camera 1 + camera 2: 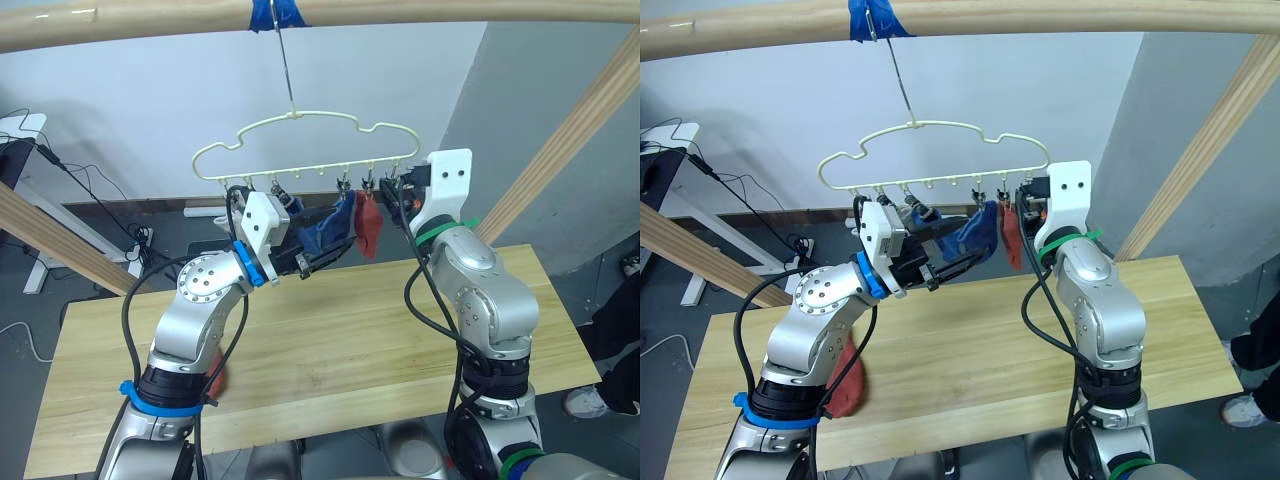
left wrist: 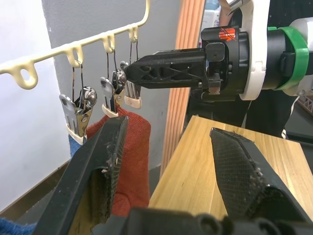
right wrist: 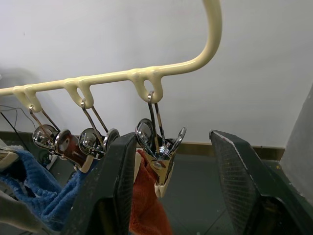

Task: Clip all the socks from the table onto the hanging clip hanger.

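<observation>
— Where do the two head views sit?

— High up, looking forward and down over both arms at the tabletop and the clip hanger under the wooden pole. Both share that whole scene, slightly offset.

— And the wrist cameras?

— The left wrist view looks along its own hand, close to the clips, facing the right hand. The right wrist view looks forward and slightly down, very near the hanger's last clip. Both share the rust-red sock.
</observation>
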Tool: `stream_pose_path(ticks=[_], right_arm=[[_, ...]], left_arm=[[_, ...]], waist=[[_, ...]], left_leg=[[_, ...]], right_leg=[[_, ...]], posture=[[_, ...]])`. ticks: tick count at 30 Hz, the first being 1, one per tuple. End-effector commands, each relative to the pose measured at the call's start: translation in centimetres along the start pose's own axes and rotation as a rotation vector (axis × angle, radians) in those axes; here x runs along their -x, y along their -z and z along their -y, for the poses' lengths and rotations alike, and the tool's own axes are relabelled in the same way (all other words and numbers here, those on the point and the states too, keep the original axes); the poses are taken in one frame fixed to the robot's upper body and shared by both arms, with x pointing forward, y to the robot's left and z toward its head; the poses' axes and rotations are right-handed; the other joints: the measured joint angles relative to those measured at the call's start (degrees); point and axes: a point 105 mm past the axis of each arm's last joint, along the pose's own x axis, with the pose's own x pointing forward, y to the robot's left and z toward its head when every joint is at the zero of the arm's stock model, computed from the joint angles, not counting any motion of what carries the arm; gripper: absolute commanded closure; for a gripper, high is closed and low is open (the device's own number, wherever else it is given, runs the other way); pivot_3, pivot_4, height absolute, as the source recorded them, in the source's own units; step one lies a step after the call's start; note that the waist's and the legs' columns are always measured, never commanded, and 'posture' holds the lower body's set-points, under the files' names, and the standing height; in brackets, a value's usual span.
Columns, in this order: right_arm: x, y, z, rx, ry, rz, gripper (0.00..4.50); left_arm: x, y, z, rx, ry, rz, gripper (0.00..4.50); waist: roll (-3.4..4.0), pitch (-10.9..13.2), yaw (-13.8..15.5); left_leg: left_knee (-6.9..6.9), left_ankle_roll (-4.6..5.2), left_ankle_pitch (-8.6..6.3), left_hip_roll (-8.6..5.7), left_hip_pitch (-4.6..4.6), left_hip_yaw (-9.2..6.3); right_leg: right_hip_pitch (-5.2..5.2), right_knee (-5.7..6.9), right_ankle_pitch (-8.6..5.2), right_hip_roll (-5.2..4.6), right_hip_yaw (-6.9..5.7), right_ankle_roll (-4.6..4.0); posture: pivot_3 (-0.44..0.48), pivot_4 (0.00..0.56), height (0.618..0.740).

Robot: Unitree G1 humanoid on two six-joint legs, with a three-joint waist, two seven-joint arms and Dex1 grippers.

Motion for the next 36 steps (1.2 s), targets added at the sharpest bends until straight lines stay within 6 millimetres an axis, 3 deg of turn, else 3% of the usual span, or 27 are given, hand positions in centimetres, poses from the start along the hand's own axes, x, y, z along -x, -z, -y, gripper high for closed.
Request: stream_pose_path(ticks=[1,24,27,32,34,36], right_arm=[[0.4,-2.3,-0.5,-0.02,-0.013,0.081,2.05],[0.6,-2.6,-1.3,-0.086,-0.005,0.075,2.05],[0.6,-2.7,-1.4,-0.088,-0.008,0.081,2.66],[0.7,-2.8,-1.4,-0.087,-0.011,0.083,4.2],[0.7,-2.8,-1.4,-0.087,-0.011,0.084,4.49],[0.7,-2.9,-1.5,-0.084,-0.014,0.088,4.49]], left_arm=[[-0.1,-1.0,-0.1,-0.037,0.007,0.03,1.52],[-0.1,-0.6,0.0,-0.039,0.006,0.019,1.52],[-0.1,-0.4,0.0,-0.034,0.005,0.015,1.48],[0.0,-0.3,0.1,-0.032,0.0,0.013,1.48],[0.1,-0.2,0.1,-0.032,-0.007,0.01,1.48],[0.5,0.4,0.0,-0.037,-0.045,-0.012,1.48]], waist=[[0.0,0.0,0.0],[0.01,0.0,0.0],[0.01,0.0,0.0],[0.02,0.0,0.0],[0.02,0.0,0.0],[0.02,0.0,-0.1]], left_leg=[[0.0,0.0,0.0,0.0,0.0,0.0],[0.0,0.0,0.0,0.0,0.0,0.01],[0.0,0.0,0.0,0.0,0.0,0.0],[0.0,0.0,0.0,0.0,0.0,0.01],[0.0,0.0,0.0,0.0,-0.01,0.0],[0.0,0.0,0.0,0.0,-0.01,0.0]], right_leg=[[0.0,0.0,0.0,0.0,0.01,0.0],[-0.01,0.0,0.0,-0.01,0.01,0.0],[-0.01,0.0,0.0,0.0,0.0,0.0],[-0.01,0.0,0.0,-0.01,0.01,0.0],[-0.01,0.0,0.0,0.0,0.0,0.0],[-0.01,0.0,0.0,-0.01,0.0,0.0]], posture=[[-0.28,0.229,0.74],[-0.283,0.223,0.74],[-0.285,0.223,0.74],[-0.285,0.223,0.74],[-0.288,0.224,0.74],[-0.288,0.224,0.74]])
